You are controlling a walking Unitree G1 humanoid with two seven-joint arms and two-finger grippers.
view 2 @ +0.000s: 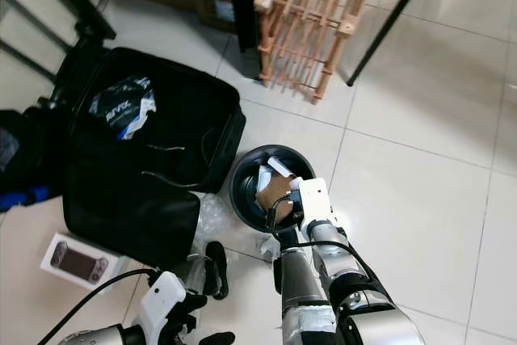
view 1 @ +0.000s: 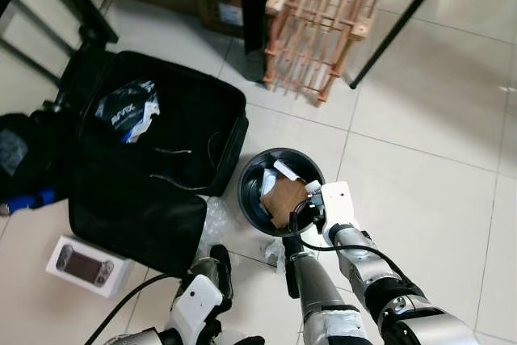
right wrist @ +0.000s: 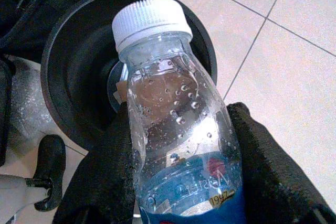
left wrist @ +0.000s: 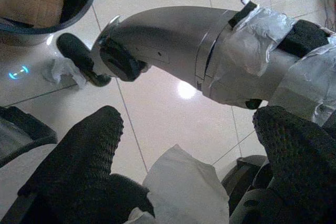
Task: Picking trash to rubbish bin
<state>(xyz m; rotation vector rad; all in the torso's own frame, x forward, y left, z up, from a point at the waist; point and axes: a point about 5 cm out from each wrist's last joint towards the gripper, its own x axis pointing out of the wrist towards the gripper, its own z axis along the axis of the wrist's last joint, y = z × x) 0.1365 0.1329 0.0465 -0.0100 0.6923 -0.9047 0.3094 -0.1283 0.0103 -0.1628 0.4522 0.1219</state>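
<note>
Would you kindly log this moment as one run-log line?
right gripper: shut on bottle, above bin | left gripper: holds white tissue, low near floor | bin: holds brown and white trash

bottle (right wrist: 181, 145): base cut off by the picture's near edge
white paper (left wrist: 181, 190): lower part cut off
rubbish bin (view 1: 252, 199): near rim hidden behind right tool (view 1: 311, 214)

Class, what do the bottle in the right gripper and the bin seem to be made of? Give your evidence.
Bottle: clear glossy plastic, probably; you see through it, with droplets inside and a ribbed white cap. Bin: dark, smooth, likely plastic, though metal is possible. The right gripper clamps the bottle.
</note>
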